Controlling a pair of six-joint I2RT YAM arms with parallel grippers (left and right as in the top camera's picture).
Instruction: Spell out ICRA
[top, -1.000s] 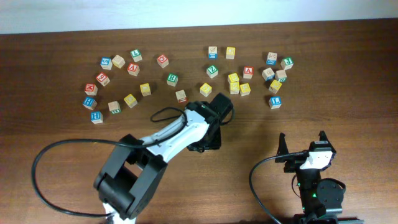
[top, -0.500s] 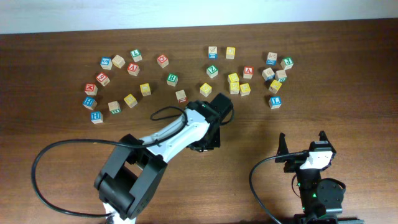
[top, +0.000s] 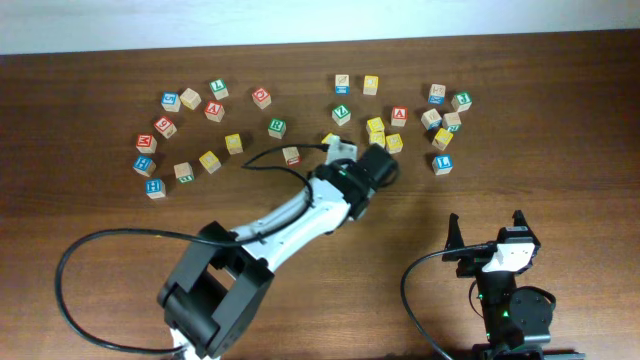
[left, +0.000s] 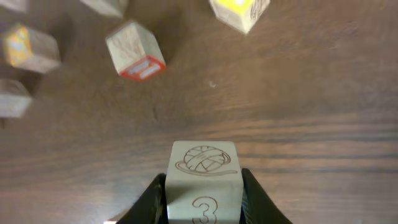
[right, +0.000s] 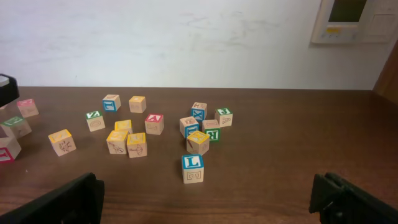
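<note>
My left gripper (left: 203, 190) is shut on a plain wooden block (left: 203, 163) engraved with a ball of yarn and a 3. In the overhead view that arm's wrist (top: 373, 166) hangs just in front of the middle group of blocks and hides the held block. Letter blocks lie scattered along the back of the table, among them a red A (top: 399, 114) and a blue L (top: 443, 163), which also shows in the right wrist view (right: 193, 168). My right gripper (top: 487, 232) is open and empty near the front right.
In the left wrist view a red-edged block (left: 135, 50) and a yellow block (left: 239, 9) lie just beyond the held block. A left cluster of blocks (top: 185, 130) and a right cluster (top: 445, 115) flank the middle. Cables loop at the front.
My left arm has moved back over the middle of the table, closer to the row of blocks. The right arm has not moved.
</note>
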